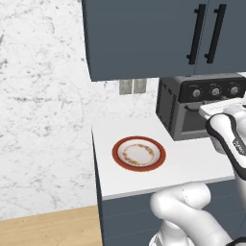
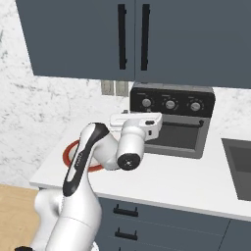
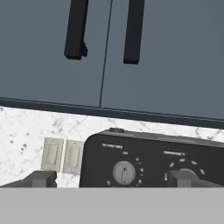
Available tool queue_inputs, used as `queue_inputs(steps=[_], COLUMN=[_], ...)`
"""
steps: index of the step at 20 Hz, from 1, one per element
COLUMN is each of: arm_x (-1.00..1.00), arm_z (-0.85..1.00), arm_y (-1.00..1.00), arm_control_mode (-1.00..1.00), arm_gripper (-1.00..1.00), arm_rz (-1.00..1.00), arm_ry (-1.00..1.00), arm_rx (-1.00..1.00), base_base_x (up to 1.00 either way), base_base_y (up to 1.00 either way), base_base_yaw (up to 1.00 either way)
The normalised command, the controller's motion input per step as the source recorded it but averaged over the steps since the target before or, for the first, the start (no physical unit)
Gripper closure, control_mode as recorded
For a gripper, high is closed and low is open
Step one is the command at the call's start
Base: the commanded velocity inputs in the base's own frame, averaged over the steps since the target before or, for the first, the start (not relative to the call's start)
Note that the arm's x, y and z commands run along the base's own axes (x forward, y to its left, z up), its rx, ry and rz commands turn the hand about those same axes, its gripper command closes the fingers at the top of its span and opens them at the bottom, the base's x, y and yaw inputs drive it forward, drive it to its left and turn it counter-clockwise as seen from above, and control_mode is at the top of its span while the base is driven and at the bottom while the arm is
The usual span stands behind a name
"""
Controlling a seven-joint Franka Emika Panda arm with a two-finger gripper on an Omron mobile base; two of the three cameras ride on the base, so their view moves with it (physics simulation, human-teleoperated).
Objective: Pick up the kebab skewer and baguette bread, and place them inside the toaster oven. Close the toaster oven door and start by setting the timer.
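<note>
The toaster oven (image 2: pixel 171 120) stands at the back of the white counter, dark, with three knobs along its top panel. The toaster oven door (image 2: pixel 179 136) stands upright and shut, its bar handle across the top. My gripper (image 3: pixel 111 180) is open and holds nothing. It hovers just in front of the oven's upper left, level with the knob panel. In the hand view the leftmost knob (image 3: pixel 124 172) sits between my two fingertips (image 3: pixel 40 179). The kebab skewer and the baguette bread are out of view. The red-rimmed plate (image 1: pixel 139 153) left of the oven carries nothing.
Dark blue wall cabinets (image 1: pixel 144 33) with black bar handles hang above the oven. Two outlets (image 3: pixel 63 155) sit on the marble wall to its left. A sink (image 2: pixel 238 166) lies to the right. The counter ends left of the plate, over wooden floor (image 1: pixel 48 226).
</note>
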Motion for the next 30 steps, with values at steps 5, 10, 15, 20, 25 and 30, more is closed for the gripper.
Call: queue_inputs(steps=[5,10,15,20,25,30], arm_x=[0.14,0.1,0.21,0.07,0.11,0.15], arm_z=[0.03,0.0,0.0,0.0,0.0,0.0], arm_y=[0.0,0.0,0.0,0.0,0.0,0.0], arm_control_mode=[-1.0,-1.0,-1.0,-1.0,-1.0,-1.0], arm_gripper=[-1.0,-1.0,-1.0,-1.0,-1.0,-1.0], arm_rz=[0.0,0.0,0.0,0.0,0.0,0.0], arm_ry=[0.0,0.0,0.0,0.0,0.0,0.04], arm_rx=[0.0,0.0,0.0,0.0,0.0,0.0], base_base_x=[0.0,0.0,0.0,0.0,0.0,0.0], base_base_y=[0.0,0.0,0.0,0.0,0.0,0.0], base_base_yaw=[0.0,0.0,0.0,0.0,0.0,0.0])
